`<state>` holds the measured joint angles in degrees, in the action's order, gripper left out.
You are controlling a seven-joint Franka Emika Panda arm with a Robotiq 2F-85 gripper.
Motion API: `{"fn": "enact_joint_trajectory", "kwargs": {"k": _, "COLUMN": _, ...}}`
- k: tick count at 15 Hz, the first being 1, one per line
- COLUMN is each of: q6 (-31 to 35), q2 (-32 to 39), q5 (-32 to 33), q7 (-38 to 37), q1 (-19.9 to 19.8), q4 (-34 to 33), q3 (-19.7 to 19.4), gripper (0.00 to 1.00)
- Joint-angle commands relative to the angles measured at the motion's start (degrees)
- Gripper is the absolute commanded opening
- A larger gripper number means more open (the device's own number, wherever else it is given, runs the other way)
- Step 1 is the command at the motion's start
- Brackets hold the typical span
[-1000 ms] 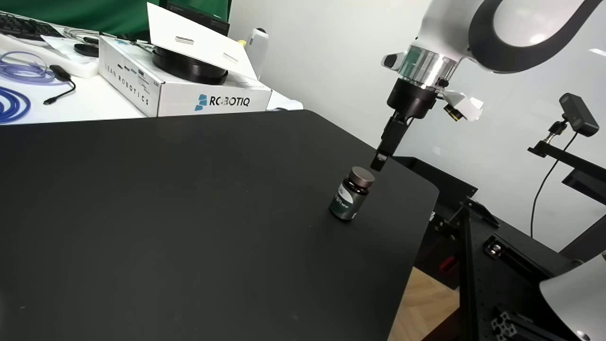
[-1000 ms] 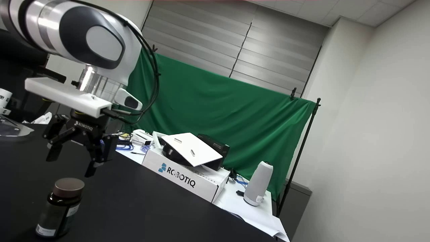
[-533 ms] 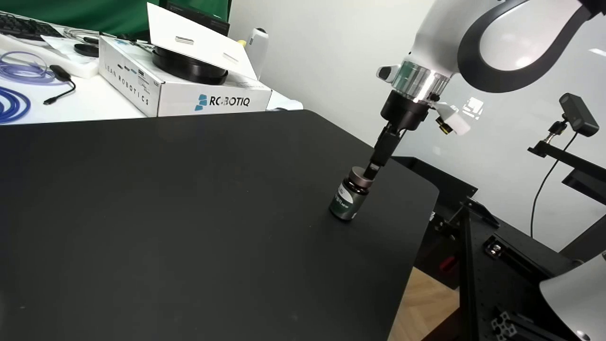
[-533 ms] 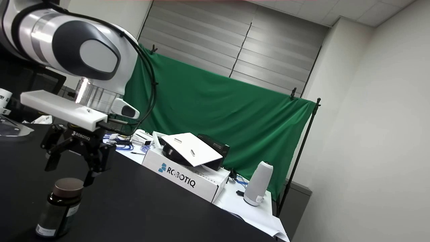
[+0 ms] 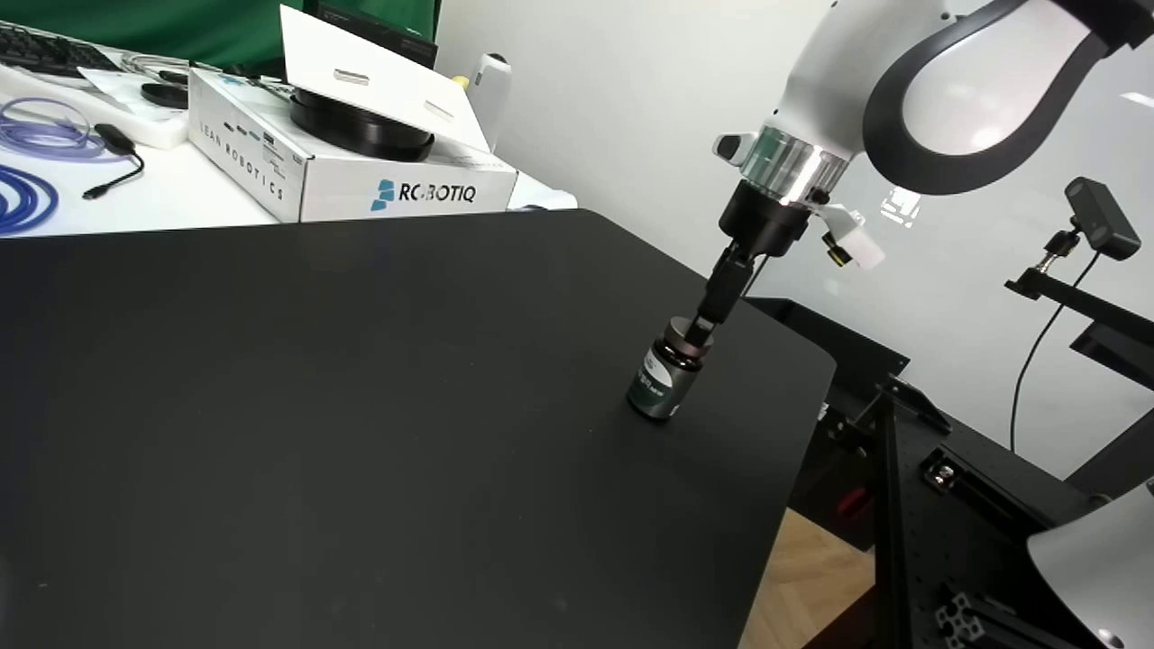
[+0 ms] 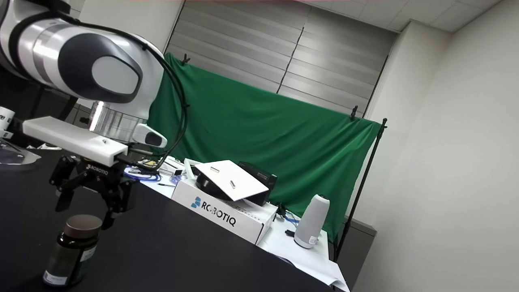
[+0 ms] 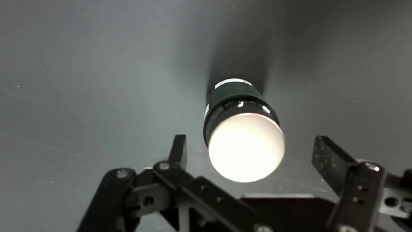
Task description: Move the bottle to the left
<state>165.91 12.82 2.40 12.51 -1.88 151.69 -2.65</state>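
The bottle [image 5: 665, 383] is small, dark and squat, with a green and white label and a round cap. It stands upright on the black table and also shows in an exterior view [image 6: 72, 259]. In the wrist view the bottle [image 7: 238, 91] shows its cap glaring pale, between the two fingers. My gripper [image 7: 251, 138] is open, with a gap between each finger and the cap. In an exterior view my gripper [image 5: 700, 332] overlaps the cap; in an exterior view the gripper [image 6: 84, 218] hangs just behind the cap. Nothing is held.
The black table [image 5: 361, 406] ends at an edge to the right of the bottle. A white Robotiq box [image 5: 406, 191] with a tilted white panel on it stands on a white table at the back. A camera on a bracket [image 5: 1102, 219] stands at the far right.
My gripper has moved down and toward the bottle, its fingertips now at cap height in an exterior view. The bottle has not moved, and the fingers stay open.
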Motion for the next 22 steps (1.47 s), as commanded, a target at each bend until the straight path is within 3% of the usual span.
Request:
{"fn": "enact_joint_trajectory", "kwargs": {"k": 1, "q6": 2.1, "q2": 2.7, "q5": 1.3, "q7": -0.6, "q1": -0.8, "q4": -0.8, "q3": 0.2, "gripper": 1.00}}
{"fn": "enact_joint_trajectory", "kwargs": {"k": 3, "q6": 2.0, "q2": 3.3, "q5": 1.5, "q7": -0.8, "q1": -0.7, "q4": -1.0, "q3": 0.1, "gripper": 1.00}}
{"fn": "enact_joint_trajectory", "kwargs": {"k": 4, "q6": 2.5, "q2": 3.6, "q5": 1.8, "q7": -1.0, "q1": -0.6, "q4": -0.9, "q3": -0.1, "gripper": 0.75}}
{"fn": "enact_joint_trajectory", "kwargs": {"k": 5, "q6": 2.9, "q2": 3.8, "q5": 2.1, "q7": -0.9, "q1": -0.5, "q4": -1.0, "q3": -0.2, "gripper": 0.75}}
{"fn": "enact_joint_trajectory", "kwargs": {"k": 9, "q6": 3.1, "q2": 3.8, "q5": 2.1, "q7": -0.8, "q1": -0.9, "q4": -0.9, "q3": 0.2, "gripper": 0.45}}
{"fn": "enact_joint_trajectory", "kwargs": {"k": 11, "q6": 2.6, "q2": 2.5, "q5": 1.5, "q7": -0.5, "q1": -1.1, "q4": -0.6, "q3": 1.0, "gripper": 0.36}}
{"fn": "enact_joint_trajectory", "kwargs": {"k": 15, "q6": -1.7, "q2": -4.0, "q5": 2.5, "q7": -0.9, "q1": 0.4, "q4": -0.1, "q3": 1.5, "gripper": 0.36}}
{"fn": "enact_joint_trajectory", "kwargs": {"k": 18, "q6": -5.3, "q2": -8.5, "q5": -0.7, "q7": 2.1, "q1": -0.3, "q4": -0.9, "q3": 4.5, "gripper": 0.36}}
{"fn": "enact_joint_trajectory", "kwargs": {"k": 19, "q6": -6.7, "q2": -8.9, "q5": -3.0, "q7": 4.3, "q1": -0.4, "q4": -2.1, "q3": 5.8, "gripper": 0.36}}
{"fn": "enact_joint_trajectory", "kwargs": {"k": 22, "q6": -10.2, "q2": -7.3, "q5": -0.6, "q7": 1.6, "q1": 2.8, "q4": -7.6, "q3": 6.5, "gripper": 0.36}}
